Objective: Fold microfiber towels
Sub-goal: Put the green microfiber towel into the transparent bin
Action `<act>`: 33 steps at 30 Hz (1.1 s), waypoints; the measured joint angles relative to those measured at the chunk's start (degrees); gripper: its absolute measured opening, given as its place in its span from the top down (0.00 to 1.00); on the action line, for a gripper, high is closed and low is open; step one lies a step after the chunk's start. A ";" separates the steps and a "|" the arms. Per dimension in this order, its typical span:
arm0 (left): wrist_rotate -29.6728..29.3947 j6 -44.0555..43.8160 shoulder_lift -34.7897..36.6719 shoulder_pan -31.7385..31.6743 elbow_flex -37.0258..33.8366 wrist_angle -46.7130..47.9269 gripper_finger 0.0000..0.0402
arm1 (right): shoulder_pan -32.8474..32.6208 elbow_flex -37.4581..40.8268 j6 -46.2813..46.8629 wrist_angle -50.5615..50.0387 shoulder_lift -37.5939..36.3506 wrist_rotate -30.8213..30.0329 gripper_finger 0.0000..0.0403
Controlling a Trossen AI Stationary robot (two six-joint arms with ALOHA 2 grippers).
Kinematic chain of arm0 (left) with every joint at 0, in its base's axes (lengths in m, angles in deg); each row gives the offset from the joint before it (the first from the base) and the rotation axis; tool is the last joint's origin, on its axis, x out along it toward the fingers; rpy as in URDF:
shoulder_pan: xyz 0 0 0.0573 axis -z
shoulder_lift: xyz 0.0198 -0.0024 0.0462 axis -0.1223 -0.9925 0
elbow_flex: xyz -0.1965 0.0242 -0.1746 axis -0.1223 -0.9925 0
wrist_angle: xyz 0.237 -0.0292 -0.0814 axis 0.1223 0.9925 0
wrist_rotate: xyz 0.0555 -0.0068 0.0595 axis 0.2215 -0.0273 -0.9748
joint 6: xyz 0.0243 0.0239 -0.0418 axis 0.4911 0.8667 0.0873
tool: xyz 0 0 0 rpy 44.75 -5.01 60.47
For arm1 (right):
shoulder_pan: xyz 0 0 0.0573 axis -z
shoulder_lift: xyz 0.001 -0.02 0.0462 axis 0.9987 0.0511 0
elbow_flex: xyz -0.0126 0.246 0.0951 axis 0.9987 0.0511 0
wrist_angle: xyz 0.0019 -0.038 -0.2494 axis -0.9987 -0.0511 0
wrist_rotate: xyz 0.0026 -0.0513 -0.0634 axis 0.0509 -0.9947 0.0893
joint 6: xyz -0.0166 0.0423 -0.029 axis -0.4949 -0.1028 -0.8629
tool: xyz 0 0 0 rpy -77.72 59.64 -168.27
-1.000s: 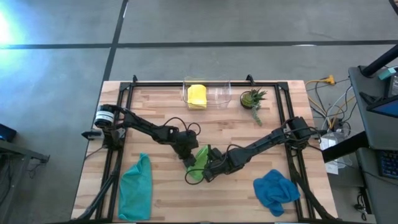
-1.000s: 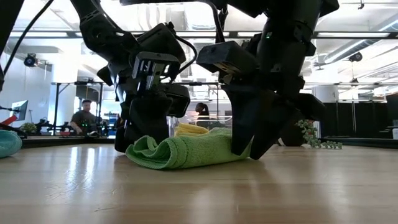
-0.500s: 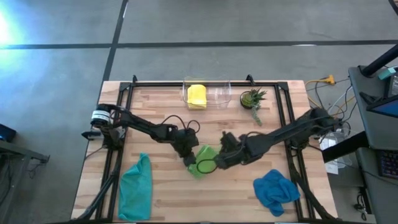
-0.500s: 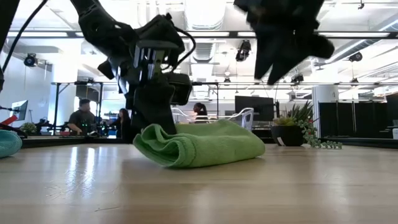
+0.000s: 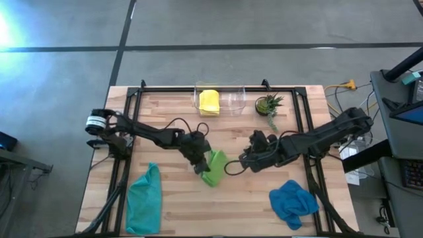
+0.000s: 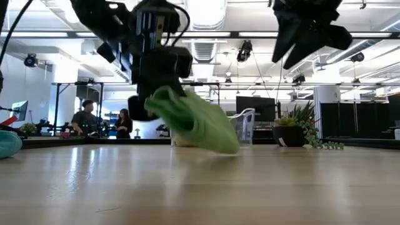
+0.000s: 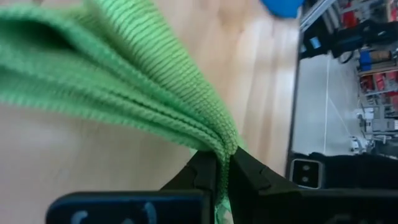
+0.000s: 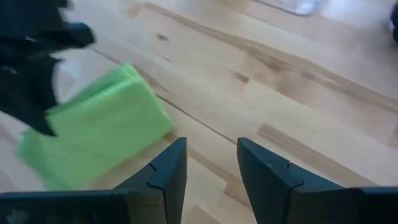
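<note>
- The lime green towel [image 5: 215, 168], folded into a thick pad, is held near the middle of the table [image 5: 165, 112], with the teal towel [image 5: 144, 198] well off to its left and the blue towel [image 5: 293, 202] well off to its right.
- The left gripper [image 5: 198, 157] is seen just left of the lime green towel, its jaws clamped together on one folded edge.
- The right gripper [image 5: 250, 157] is seen near the lime green towel on its right, jaws apart and nothing between them.
- The yellow towel [image 5: 209, 101] is seen well beyond the lime green towel, folded inside a clear container [image 5: 231, 99]; the potted plant [image 5: 268, 104] stands to that container's right.
- A risk is judged: only one edge is pinched, so the layers could slide apart and the fold could open if the pad is swung or carried quickly.
- A second risk is judged: the hanging end could drag on the wood and be peeled back if the pad is moved low.
- The low view shows what the high view does not: the pad [image 6: 194, 122] is lifted and tilted, its lower end about at table level; contact cannot be told.
- The left wrist view shows the stacked layers [image 7: 124, 81] gathered between the fingers [image 7: 205, 177], which the high view hides.
- The right wrist view shows the bare gap between that arm's fingers [image 8: 168, 168] and the pad's flat face [image 8: 99, 130].
</note>
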 joint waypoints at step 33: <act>-6.00 -1.11 8.13 -19.91 9.53 -3.27 1.00 | -3.11 12.37 5.21 0.26 -11.21 -1.95 0.66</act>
